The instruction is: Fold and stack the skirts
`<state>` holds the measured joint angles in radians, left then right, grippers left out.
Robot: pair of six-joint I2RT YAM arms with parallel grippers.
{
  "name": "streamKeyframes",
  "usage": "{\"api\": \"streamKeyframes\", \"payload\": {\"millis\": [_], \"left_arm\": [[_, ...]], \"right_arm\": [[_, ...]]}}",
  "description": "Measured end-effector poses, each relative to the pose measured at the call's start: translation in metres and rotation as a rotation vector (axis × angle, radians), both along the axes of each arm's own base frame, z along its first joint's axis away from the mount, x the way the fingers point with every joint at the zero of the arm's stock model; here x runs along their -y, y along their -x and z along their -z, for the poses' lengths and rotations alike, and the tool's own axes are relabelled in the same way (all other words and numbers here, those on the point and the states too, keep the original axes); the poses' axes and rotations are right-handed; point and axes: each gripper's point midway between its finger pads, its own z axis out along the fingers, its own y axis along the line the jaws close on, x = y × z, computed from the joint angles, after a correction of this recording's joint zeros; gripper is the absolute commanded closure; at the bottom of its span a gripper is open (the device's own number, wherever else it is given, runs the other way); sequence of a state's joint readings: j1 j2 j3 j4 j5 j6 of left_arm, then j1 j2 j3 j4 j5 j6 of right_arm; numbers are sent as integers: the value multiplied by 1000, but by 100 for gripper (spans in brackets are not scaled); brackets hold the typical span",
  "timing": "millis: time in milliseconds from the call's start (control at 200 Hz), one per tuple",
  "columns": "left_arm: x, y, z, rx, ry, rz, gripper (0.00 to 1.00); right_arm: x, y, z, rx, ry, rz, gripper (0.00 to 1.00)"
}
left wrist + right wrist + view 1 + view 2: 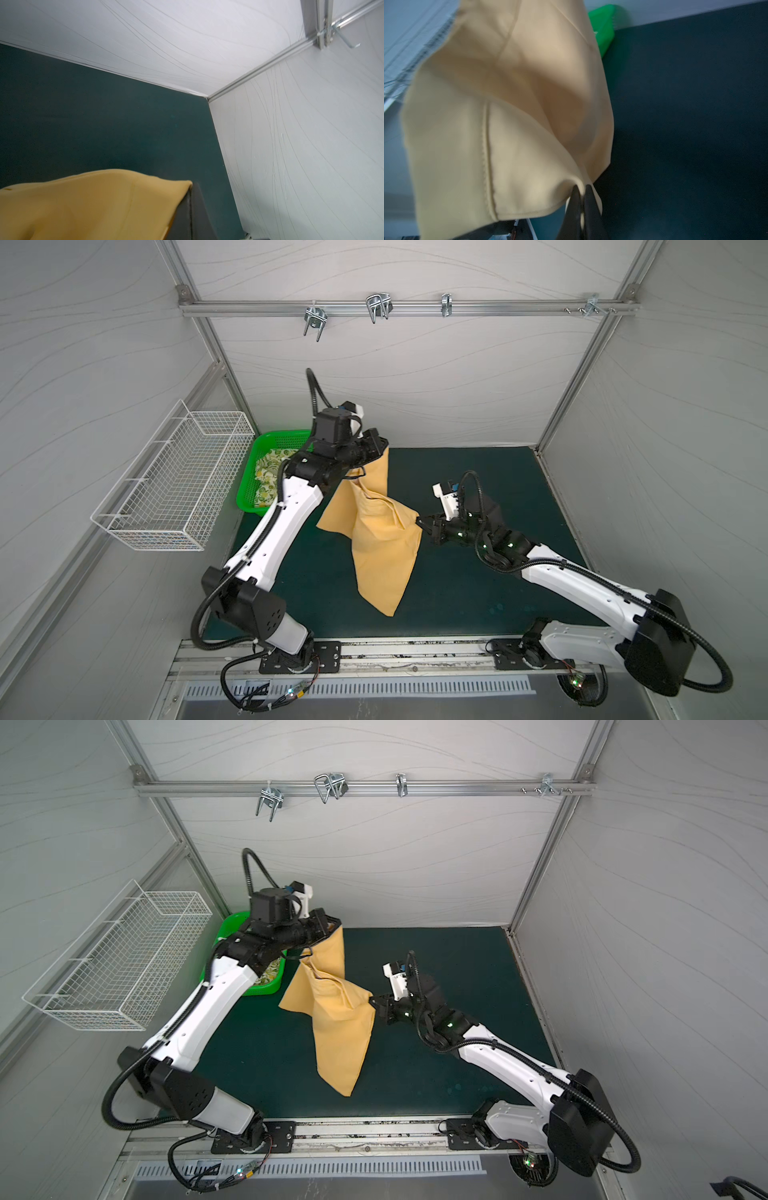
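While the left gripper (381, 443) pinches the yellow skirt (382, 547) just beside the basket (251, 506), the right gripper (420, 525) clamps its edge farther off; the lemon skirt (268, 469) lies inside the basket.

The right tool (581, 190) pinches a corner of the yellow skirt (508, 116); the cloth partly hides the green basket (604, 29) on the dark bench (685, 124).

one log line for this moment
left gripper: shut on mustard skirt | right gripper: shut on mustard skirt | lemon-print skirt: in green basket
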<state>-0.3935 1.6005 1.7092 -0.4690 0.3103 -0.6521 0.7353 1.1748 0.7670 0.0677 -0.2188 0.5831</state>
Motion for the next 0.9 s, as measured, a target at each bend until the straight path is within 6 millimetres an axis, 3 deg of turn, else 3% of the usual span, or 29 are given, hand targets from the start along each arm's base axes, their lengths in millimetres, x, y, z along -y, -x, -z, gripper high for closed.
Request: {"api": "streamKeyframes", "payload": {"millis": [100,190,265,335,440,490,555,590,700,740,860,900], "left_arm": [[45,-25,42,-66,-18,56,100],[79,-46,86,-138,-37,88,100],[103,-59,126,-197,-60,108,100],[121,-69,151,-232,-63,124,100],[148,-79,167,-253,-45,156,100],[160,-83,167,-249,-26,172,92],[173,-84,164,-247,3,193,81],[177,-84,161,-246,18,201,60],[183,-81,157,-249,40,220,20],[184,-80,157,-250,43,224,2],[176,-75,168,-276,28,215,1],[168,-73,173,-295,16,204,1]], "right_arm": [[41,-11,45,-155,5,132,98],[72,-16,68,-253,-11,252,93],[95,-15,76,-300,-25,346,92],[112,-12,75,-308,-57,420,92],[137,-5,73,-305,-104,529,84],[150,-4,73,-300,-125,579,74],[167,-3,75,-307,-150,644,54],[174,-3,79,-320,-155,674,42],[188,-3,90,-361,-138,730,20],[189,-2,96,-386,-118,733,17],[186,-3,105,-429,-44,704,1],[183,-5,103,-431,-17,685,1]]}}
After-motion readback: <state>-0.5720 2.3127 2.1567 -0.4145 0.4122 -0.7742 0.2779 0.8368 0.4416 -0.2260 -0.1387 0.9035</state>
